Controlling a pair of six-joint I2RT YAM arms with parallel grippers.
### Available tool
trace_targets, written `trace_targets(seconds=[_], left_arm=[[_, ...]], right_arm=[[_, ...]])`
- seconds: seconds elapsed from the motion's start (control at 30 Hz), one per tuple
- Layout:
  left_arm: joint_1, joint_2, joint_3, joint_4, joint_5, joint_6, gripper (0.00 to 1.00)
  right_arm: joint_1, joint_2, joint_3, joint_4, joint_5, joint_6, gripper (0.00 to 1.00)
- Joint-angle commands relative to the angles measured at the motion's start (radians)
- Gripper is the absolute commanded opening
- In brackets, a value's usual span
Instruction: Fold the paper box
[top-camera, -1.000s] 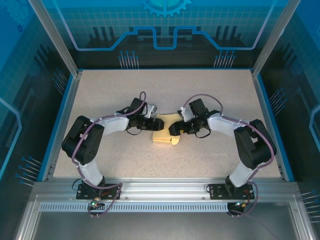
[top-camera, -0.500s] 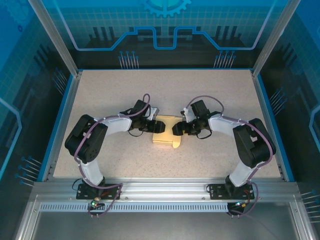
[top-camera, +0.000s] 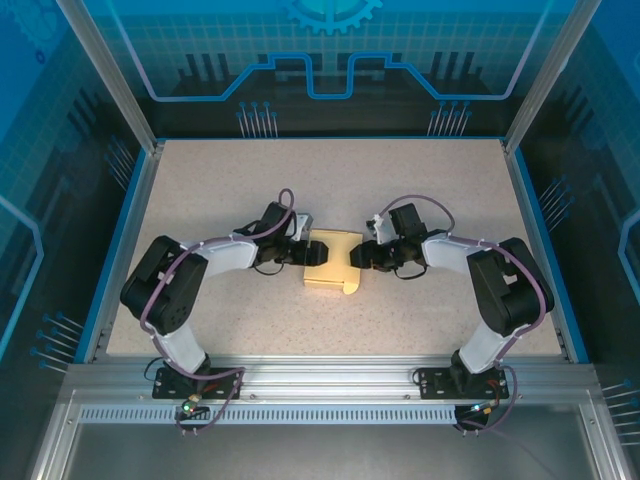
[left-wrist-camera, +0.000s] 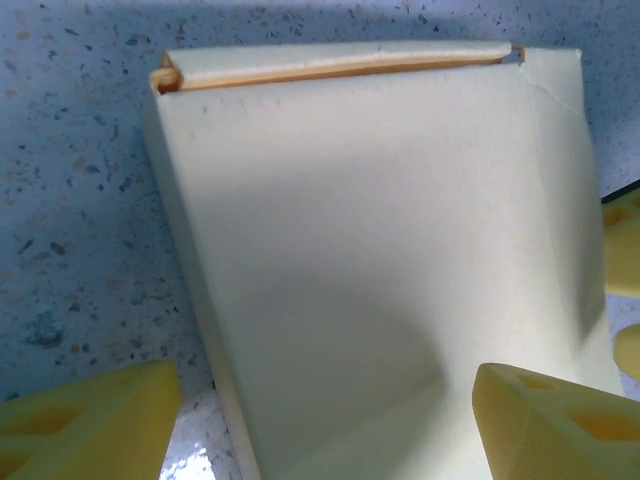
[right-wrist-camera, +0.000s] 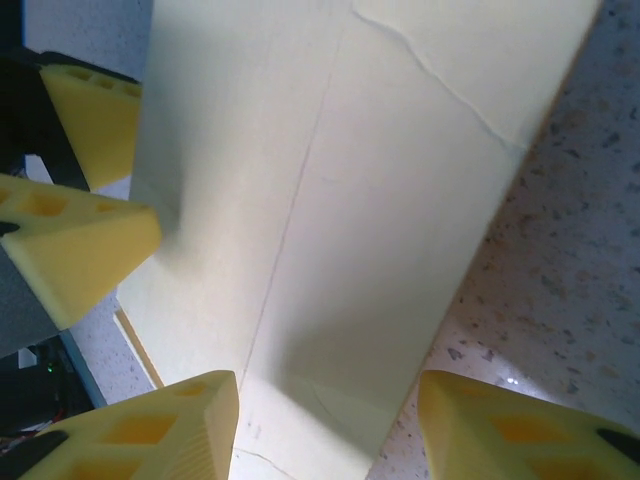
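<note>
The paper box (top-camera: 335, 268) is a pale yellow, folded-up card shape with raised sides lying on the speckled table between both grippers. My left gripper (top-camera: 314, 252) is at its left edge, my right gripper (top-camera: 358, 256) at its right edge. In the left wrist view the box (left-wrist-camera: 370, 250) spreads out ahead with its folded far edge showing. The left gripper (left-wrist-camera: 330, 430) is open, one finger over the table and the other over the card. In the right wrist view the box (right-wrist-camera: 330, 200) runs between the open jaws of my right gripper (right-wrist-camera: 330, 430), with a gap at its right edge.
The speckled table (top-camera: 330, 180) is bounded by a blue rim (top-camera: 130, 240) and an aluminium frame (top-camera: 320, 375) at the near edge. My left gripper's yellow fingertips (right-wrist-camera: 80, 250) show at the left of the right wrist view, close to the card.
The box has shifted slightly and lies squarer. My right gripper's jaws have narrowed and it has drawn a little to the right. The left gripper stays at the box's left edge.
</note>
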Motion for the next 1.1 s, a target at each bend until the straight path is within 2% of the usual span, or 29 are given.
trace_targets(seconds=[0.0,0.17,0.4,0.6,0.7,0.87,1.07], left_arm=[[0.019,-0.052,-0.03,0.041,0.011,-0.036,0.79],[0.03,-0.046,-0.043,0.047,0.022,-0.048,0.74],[0.03,-0.026,-0.058,0.073,0.054,-0.072,0.51],[0.029,-0.01,-0.066,0.084,0.059,-0.083,0.4],[0.03,-0.002,-0.066,0.084,0.059,-0.086,0.37],[0.029,0.005,-0.072,0.09,0.06,-0.091,0.34],[0.03,0.002,-0.09,0.12,0.07,-0.111,0.34]], right_arm=[[-0.014,0.011,-0.001,0.037,-0.041,0.014,0.49],[-0.014,0.024,0.004,0.057,-0.052,0.023,0.43],[-0.014,0.044,-0.002,0.096,-0.081,0.038,0.26],[-0.014,0.056,-0.015,0.122,-0.094,0.044,0.17],[-0.014,0.053,-0.021,0.141,-0.109,0.055,0.11],[-0.014,0.031,-0.033,0.165,-0.122,0.073,0.1],[-0.007,-0.015,-0.058,0.241,-0.153,0.134,0.03]])
